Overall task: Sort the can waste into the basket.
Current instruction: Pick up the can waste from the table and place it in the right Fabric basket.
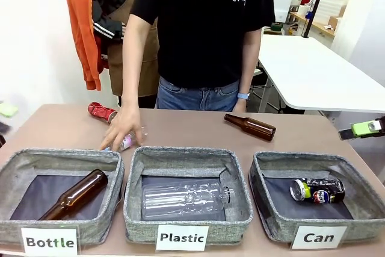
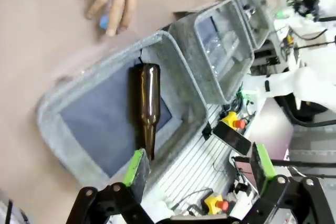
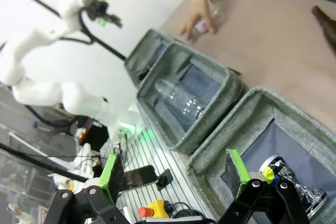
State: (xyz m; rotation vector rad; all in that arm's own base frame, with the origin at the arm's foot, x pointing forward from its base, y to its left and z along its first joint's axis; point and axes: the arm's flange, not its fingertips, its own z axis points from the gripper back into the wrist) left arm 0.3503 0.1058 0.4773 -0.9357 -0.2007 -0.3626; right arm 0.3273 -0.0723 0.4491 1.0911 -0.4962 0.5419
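The task looks about half done: the black can [image 1: 317,190] already lies on its side on the dark floor of the basket [image 1: 299,159] labelled "Can". The red can [image 1: 101,111] is left out on the table [image 1: 198,130], at its far left beyond the Bottle bin [image 1: 60,157] and just beside the person's hand [image 1: 122,128]. That red can is crushed and dented, so I judge it an uneven thing to grip; the left gripper [image 2: 199,163] and right gripper [image 3: 173,170] both stand wide and hold nothing, the right one raised off to the basket's right.
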